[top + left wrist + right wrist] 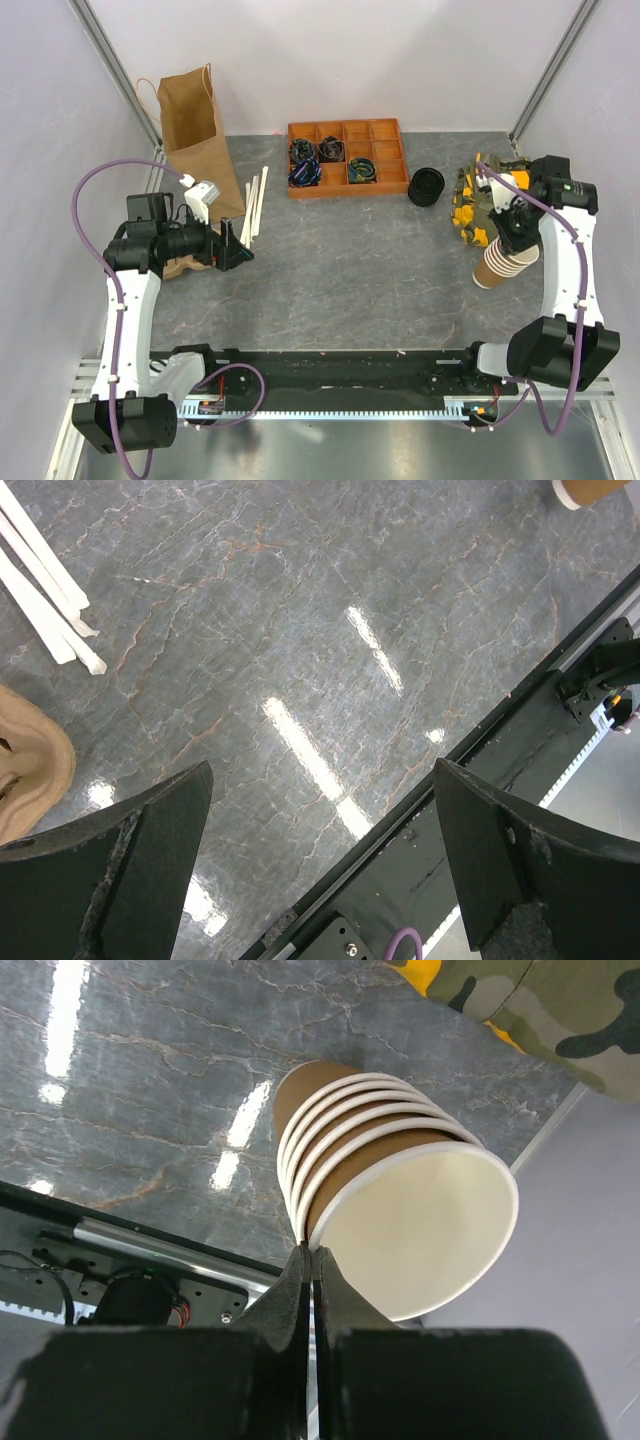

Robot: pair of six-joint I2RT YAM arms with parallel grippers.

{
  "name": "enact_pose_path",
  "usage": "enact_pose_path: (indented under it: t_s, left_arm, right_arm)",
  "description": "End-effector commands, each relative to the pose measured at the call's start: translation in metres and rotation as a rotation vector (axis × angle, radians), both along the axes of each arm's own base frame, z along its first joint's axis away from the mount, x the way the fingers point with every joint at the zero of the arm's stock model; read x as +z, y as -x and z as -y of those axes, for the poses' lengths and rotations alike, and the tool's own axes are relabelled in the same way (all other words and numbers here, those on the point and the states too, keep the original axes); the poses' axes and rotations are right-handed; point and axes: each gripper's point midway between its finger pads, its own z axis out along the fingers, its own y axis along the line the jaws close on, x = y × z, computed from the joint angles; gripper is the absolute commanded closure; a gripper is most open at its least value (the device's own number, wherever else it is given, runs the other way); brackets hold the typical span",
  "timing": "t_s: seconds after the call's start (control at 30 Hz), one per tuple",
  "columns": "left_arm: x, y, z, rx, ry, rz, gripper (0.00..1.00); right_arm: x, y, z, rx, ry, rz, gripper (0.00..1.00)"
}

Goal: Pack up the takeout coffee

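Right wrist view shows our right fingers (pixel 288 1305) closed at the rim of the top cup in the nested cup stack (pixel 345 1135), at the right; our left fingers (pixel 130 870) gape empty. We see no lidded takeout coffee anywhere, so we judge lidding and bagging remain.

Your top cam looks down on the whole table (pixel 350 270); wrist cams sit close, right one sharing the cup stack (pixel 370 1150).
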Motion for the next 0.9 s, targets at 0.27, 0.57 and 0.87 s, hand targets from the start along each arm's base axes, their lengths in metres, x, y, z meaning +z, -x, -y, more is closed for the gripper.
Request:
enact_pose_path:
  t_s: [0.27,0.57,0.87]
  left_arm:
    - [0.006,-0.005,0.002,-0.001,0.017,0.027,0.02]
    - [0.007,-0.005,0.003,-0.004,0.02,0.03,0.02]
    - [0.009,-0.004,0.004,-0.007,0.023,0.036,0.02]
  right_arm:
    - [0.007,0.001,0.013,0.008,0.135,0.092,1.0]
    - [0.049,0.003,0.003,0.028,0.108,0.15,1.0]
    - [0.085,0.008,-0.01,0.045,0.074,0.203,1.0]
